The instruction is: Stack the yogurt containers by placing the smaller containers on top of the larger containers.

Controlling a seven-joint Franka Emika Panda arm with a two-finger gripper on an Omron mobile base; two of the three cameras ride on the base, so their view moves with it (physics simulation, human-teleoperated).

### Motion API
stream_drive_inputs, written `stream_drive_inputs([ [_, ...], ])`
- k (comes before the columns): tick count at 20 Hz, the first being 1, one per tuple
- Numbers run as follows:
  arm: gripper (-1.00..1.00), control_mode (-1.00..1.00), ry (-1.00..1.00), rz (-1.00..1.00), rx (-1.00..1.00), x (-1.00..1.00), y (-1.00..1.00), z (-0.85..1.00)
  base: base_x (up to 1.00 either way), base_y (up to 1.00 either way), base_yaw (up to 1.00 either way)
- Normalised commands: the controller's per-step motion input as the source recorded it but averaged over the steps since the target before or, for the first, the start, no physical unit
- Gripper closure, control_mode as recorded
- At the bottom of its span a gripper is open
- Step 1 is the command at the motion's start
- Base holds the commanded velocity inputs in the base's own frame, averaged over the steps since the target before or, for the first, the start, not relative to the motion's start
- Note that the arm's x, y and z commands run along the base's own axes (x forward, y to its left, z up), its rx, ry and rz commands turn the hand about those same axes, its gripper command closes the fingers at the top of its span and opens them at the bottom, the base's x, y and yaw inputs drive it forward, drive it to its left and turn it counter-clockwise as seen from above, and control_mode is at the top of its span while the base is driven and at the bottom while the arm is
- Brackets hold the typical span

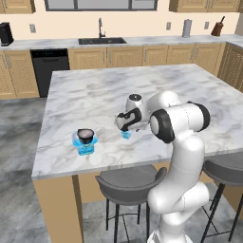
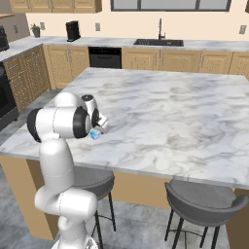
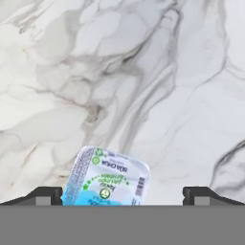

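The small black round cup [image 1: 86,135] sits on top of the squarish translucent blue tub [image 1: 86,148] near the island's front left corner. To its right, the tiny translucent blue cup [image 1: 126,135] [image 2: 94,135] stands on the marble just under my gripper [image 1: 124,128] [image 2: 99,130]. In the hand view, its white labelled lid [image 3: 106,176] lies between the spread fingertips, closer to the left fingertip [image 3: 48,195] than to the right one. My gripper [image 3: 122,196] is open and holds nothing.
The marble island [image 1: 142,90] ends in a front edge close to the cups. Grey stools [image 1: 130,182] [image 2: 204,199] stand below that edge. A sink [image 1: 102,41] and cabinets line the back wall. My own elbow [image 1: 178,121] bulks to the right of the hand.
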Motion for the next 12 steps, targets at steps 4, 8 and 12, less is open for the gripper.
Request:
stream_drive_inputs([
  [4,-1.00,-1.00,0.04,-0.18,0.00,0.01,0.04,0.00,0.00,0.00,0.00],
  [8,-1.00,-1.00,0.04,-0.18,0.00,0.00,0.00,0.00,0.00,0.00,0.00],
  [12,-1.00,-1.00,0.03,-0.16,0.00,0.00,0.02,-0.02,0.00,0.00,0.00],
])
